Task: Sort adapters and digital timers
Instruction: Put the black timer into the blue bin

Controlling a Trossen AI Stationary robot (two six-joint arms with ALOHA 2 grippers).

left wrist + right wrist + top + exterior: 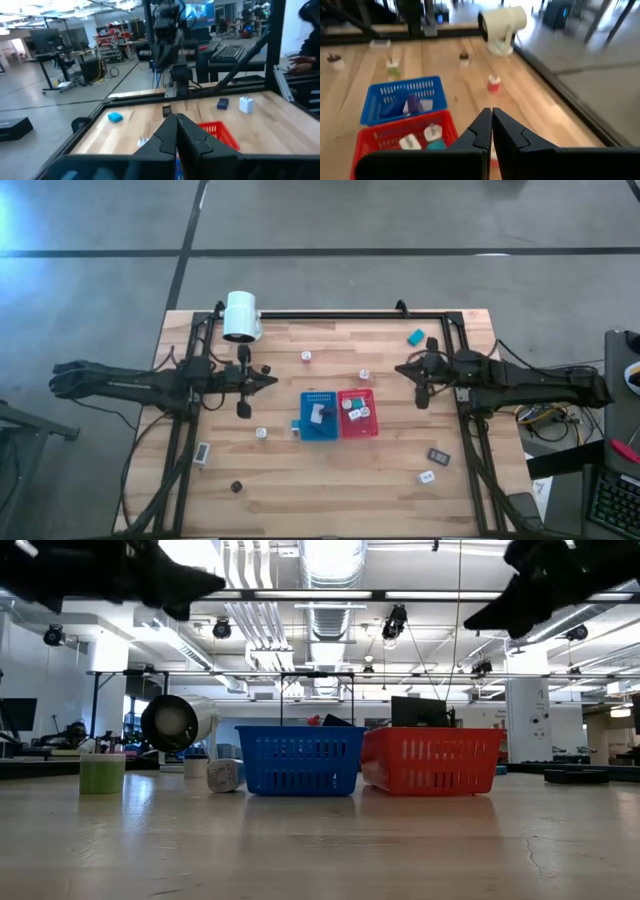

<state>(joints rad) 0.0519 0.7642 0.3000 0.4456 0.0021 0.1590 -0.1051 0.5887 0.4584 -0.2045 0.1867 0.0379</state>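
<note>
Both grippers hover shut above the table and hold nothing. My left gripper (272,380) (176,117) is left of the blue tray (318,417). My right gripper (401,368) (491,111) is beyond the red tray (360,415), toward its right. White adapters (417,138) lie in the red tray. A pale flat piece (318,413) lies in the blue tray. Loose adapters sit on the wood (306,356) (364,374) (261,434). Timers lie flat: teal (416,337), dark grey (438,455), pale (203,452).
A big white cylinder (241,316) stands near the far left corner. A black frame (330,313) runs along the far edge and both sides. A small dark piece (237,487) lies near the front left. In the left wrist view a person's hand (300,61) shows beyond the table.
</note>
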